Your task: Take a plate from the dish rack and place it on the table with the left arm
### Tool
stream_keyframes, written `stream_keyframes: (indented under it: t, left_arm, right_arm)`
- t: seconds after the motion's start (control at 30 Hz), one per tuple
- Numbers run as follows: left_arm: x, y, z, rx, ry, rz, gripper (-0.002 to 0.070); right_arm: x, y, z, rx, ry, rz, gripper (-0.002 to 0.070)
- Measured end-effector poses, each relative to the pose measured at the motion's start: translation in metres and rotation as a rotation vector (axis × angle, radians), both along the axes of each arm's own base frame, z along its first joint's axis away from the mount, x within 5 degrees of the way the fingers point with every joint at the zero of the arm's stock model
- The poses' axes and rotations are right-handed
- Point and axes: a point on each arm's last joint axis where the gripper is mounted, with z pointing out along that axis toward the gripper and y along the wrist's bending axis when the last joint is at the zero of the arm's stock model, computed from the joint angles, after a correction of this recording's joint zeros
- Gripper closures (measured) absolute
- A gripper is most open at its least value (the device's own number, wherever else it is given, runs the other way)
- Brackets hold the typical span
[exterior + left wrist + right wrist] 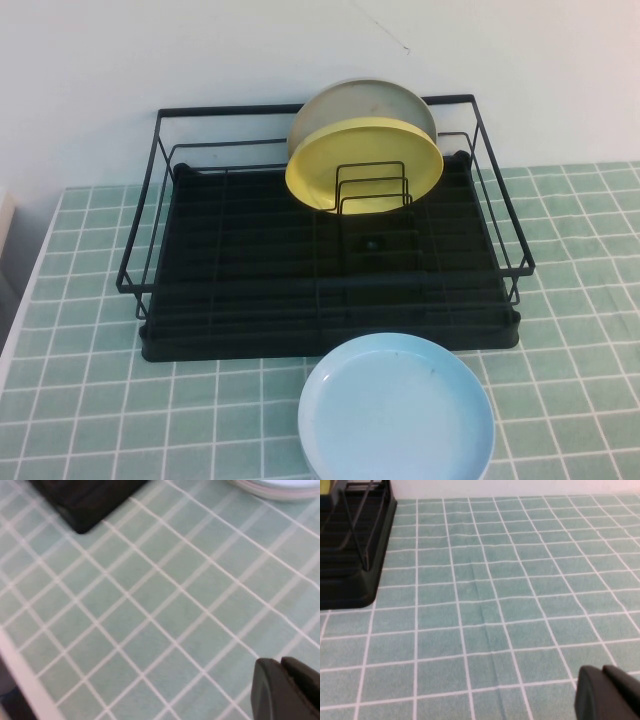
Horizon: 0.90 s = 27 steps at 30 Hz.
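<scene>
The plate (396, 412), sky-blue and round with a low raised rim, lies flat on the table (80, 400) just in front of the dish rack (330, 290), toward the rack's right half, with its near edge cut off by the bottom of the high view. No writing or brand mark can be read on anything in view.

The left gripper (287, 690) shows only as a dark rounded tip in a corner of the left wrist view, above bare green tiles; whether it is wide or narrow cannot be told. It holds nothing that can be seen. In that same view the plate's pale rim (280, 490) shows at one edge and a black corner of the rack's drip tray (85, 505) at another, both well apart from the tip.

The right gripper (610, 695) likewise appears as a dark tip over the tiles, its spread impossible to tell, with the rack's corner (350, 575) off to one side.

In the rack, a yellow plate (362, 165) stands on edge in the small wire divider (372, 188), and a paler plate (365, 105) leans just behind it. Neither arm appears in the high view.
</scene>
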Motion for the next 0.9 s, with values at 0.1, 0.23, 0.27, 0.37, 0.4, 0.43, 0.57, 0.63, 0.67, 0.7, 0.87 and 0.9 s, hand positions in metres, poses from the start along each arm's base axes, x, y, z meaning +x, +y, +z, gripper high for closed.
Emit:
stream_keyframes:
  t: [0.1,0.23,0.27,0.37,0.4,0.43,0.57,0.63,0.67,0.7,0.87,0.9]
  left_arm:
    - [-0.005,0.004,0.002,-0.025,-0.066,0.075,0.0677]
    - [-0.008,0.01,0.006,-0.035,-0.188,0.174,0.0677]
    - [-0.007,0.01,0.007,-0.047,-0.238,0.197,0.0677]
    - [0.0,0.009,0.006,-0.101,-0.39,0.254,0.0677]
    - [0.003,0.009,0.002,-0.112,-0.425,0.267,0.0677]
    - [0.006,0.008,-0.002,-0.125,-0.47,0.282,0.0677]
    - [0.021,0.006,-0.028,-0.17,-0.525,0.319,0.0677]
    - [0.026,0.006,-0.043,-0.221,-0.494,0.353,0.0677]
    - [0.029,0.005,-0.052,-0.253,-0.467,0.378,0.0677]
    - [0.031,0.005,-0.063,-0.282,-0.431,0.409,0.0677]
    - [0.035,0.007,-0.093,-0.315,-0.342,0.507,0.0677]
    - [0.035,0.008,-0.094,-0.324,-0.345,0.525,0.0677]
  right_arm:
    - [0.0,0.0,0.0,0.0,0.0,0.0,0.0678]
    - [0.0,0.0,0.0,0.0,0.0,0.0,0.0678]
    - [0.0,0.0,0.0,0.0,0.0,0.0,0.0678]
    - [0.0,0.0,0.0,0.0,0.0,0.0,0.0678]
    - [0.0,0.0,0.0,0.0,0.0,0.0,0.0678]
    - [0.0,0.0,0.0,0.0,0.0,0.0,0.0678]
    - [0.0,0.0,0.0,0.0,0.0,0.0,0.0678]
    - [0.0,0.0,0.0,0.0,0.0,0.0,0.0678]
    - [0.0,0.0,0.0,0.0,0.0,0.0,0.0678]
    - [0.0,0.0,0.0,0.0,0.0,0.0,0.0678]
    - [0.0,0.0,0.0,0.0,0.0,0.0,0.0678]
    - [0.0,0.0,0.0,0.0,0.0,0.0,0.0678]
